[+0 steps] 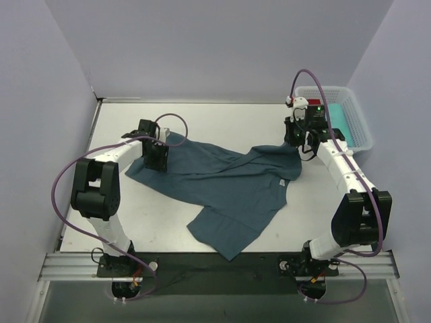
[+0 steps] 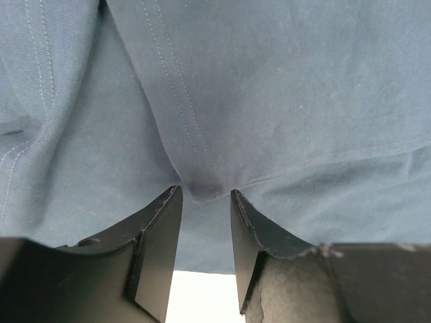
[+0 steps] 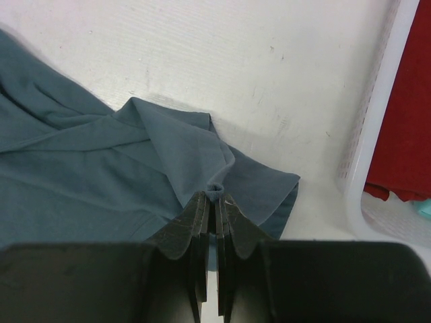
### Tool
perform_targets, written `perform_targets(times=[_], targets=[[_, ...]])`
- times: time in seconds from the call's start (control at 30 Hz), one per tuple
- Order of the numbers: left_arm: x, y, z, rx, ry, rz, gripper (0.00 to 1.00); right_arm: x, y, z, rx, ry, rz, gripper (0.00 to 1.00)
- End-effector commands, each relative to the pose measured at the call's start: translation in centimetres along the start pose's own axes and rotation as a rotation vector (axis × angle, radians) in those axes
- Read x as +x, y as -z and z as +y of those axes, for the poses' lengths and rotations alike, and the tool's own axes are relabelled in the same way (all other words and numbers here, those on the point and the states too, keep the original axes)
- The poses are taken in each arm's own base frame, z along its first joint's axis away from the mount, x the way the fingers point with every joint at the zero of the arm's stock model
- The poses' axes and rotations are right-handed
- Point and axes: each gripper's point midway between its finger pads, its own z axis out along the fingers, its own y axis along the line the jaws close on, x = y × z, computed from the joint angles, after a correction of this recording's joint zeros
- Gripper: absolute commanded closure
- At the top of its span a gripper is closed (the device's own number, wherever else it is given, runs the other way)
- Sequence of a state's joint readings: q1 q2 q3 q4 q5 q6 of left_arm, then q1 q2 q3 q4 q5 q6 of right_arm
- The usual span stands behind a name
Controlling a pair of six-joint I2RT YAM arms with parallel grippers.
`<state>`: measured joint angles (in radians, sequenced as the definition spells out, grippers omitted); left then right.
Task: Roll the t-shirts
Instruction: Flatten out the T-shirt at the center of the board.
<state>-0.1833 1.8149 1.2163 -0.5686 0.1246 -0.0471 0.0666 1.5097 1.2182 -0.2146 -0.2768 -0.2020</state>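
The slate-blue t-shirt lies spread and creased across the middle of the table, its small white tag near the right side. My left gripper is low over the shirt's left edge. In the left wrist view its jaws stand apart, with a stitched fold of the t-shirt at their tips. My right gripper is at the shirt's far right corner. In the right wrist view it is shut on a small pinch of the t-shirt.
A white mesh basket stands at the back right, close to my right arm, holding teal cloth and red cloth. Its rim shows in the right wrist view. Grey walls enclose the table.
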Motion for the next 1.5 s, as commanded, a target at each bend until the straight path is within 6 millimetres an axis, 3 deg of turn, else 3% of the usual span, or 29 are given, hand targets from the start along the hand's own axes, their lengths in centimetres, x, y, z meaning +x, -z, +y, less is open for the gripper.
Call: perform_targets(times=[0.0,0.43,0.7,1.0,1.1,1.2,1.3,1.4,1.43,1.47], targets=[[-1.0,0.4,0.1,-0.011,0.01,-0.028,0.54,-1.0,0.6,0.4,-0.014,0.004,-0.028,1.0],[-0.4,-0.4,-0.3,0.009,0.008,0.003,0.55,-1.3,0.3,0.7,-0.022,0.012,-0.031,1.0],[-0.5,-0.6,-0.9,0.033,-0.003,0.002,0.64,-1.1,0.1,0.7,-0.023,0.014,-0.026,1.0],[-0.7,-0.3,-0.9,0.028,-0.012,-0.004,0.87,-0.9,-0.1,0.8,-0.026,0.014,-0.026,1.0],[-0.9,-0.1,-0.8,0.019,-0.021,-0.011,1.0,-1.1,0.0,0.7,-0.022,0.013,-0.029,1.0],[-1.7,0.9,-0.6,0.008,-0.048,-0.032,1.0,-1.9,0.1,0.5,-0.011,0.005,-0.046,1.0],[-4.2,3.4,0.5,-0.02,-0.099,-0.104,1.0,-3.7,0.8,-0.3,0.019,-0.007,-0.086,1.0],[-8.1,7.7,2.0,-0.036,-0.129,-0.253,1.0,-8.0,2.8,-2.4,0.088,-0.039,-0.183,1.0],[-9.5,9.9,2.2,-0.042,-0.148,-0.321,1.0,-10.7,4.3,-3.9,0.126,-0.055,-0.249,1.0],[-10.3,11.4,3.3,-0.054,-0.135,-0.364,1.0,-11.9,5.1,-4.7,0.15,-0.067,-0.279,1.0]])
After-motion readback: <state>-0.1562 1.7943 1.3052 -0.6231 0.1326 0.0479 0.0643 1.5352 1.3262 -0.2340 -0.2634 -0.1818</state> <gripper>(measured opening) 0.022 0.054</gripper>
